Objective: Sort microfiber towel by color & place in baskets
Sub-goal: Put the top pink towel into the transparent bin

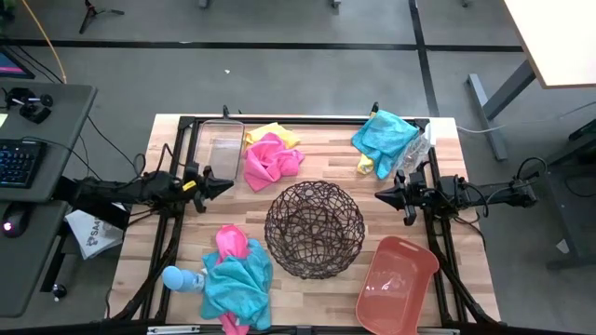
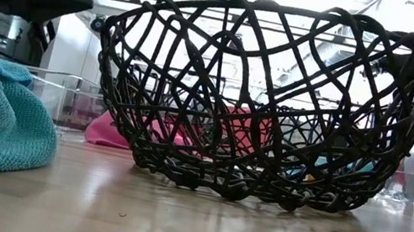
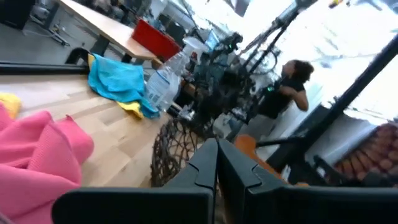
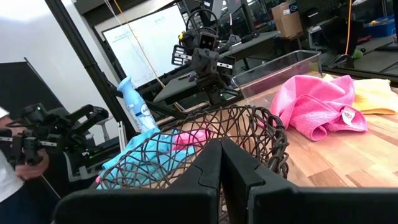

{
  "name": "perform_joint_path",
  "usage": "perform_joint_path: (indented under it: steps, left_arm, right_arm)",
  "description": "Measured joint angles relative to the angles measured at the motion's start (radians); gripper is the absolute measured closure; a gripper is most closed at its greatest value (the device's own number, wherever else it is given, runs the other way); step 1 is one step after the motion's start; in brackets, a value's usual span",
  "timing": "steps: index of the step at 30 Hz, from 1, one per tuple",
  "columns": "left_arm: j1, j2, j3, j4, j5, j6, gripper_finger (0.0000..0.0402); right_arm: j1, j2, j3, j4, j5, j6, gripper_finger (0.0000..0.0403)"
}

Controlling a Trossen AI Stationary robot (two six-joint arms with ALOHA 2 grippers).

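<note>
Bright overhead light is washing out the room behind the wire basket, while the left wrist view is blurring.

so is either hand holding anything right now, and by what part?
Nothing is held. The left hand and right hand are both shut and empty, hovering on either side of the wire basket, clear of the towels.
</note>
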Motion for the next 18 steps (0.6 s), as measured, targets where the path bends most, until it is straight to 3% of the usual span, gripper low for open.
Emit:
perform_joint_path:
  steps: [8,10,13,18]
  left_arm:
    - [0.000,0.024,0.001,0.347,-0.375,-0.174,0.0401]
    - [0.000,0.067,0.023,0.420,-0.368,-0.159,0.0401]
    - [0.000,0.182,0.117,0.430,-0.276,-0.130,0.0401]
    - [0.008,0.509,0.401,0.223,-0.213,-0.047,0.0401]
  right_arm:
    - [0.000,0.000,0.000,0.000,0.001,0.000,0.0402]
    - [0.000,0.000,0.000,0.000,0.001,0.000,0.0402]
    - [0.000,0.000,0.000,0.000,0.005,0.000,0.0402]
    - [0.000,0.000,0.000,0.000,0.005,0.000,0.0402]
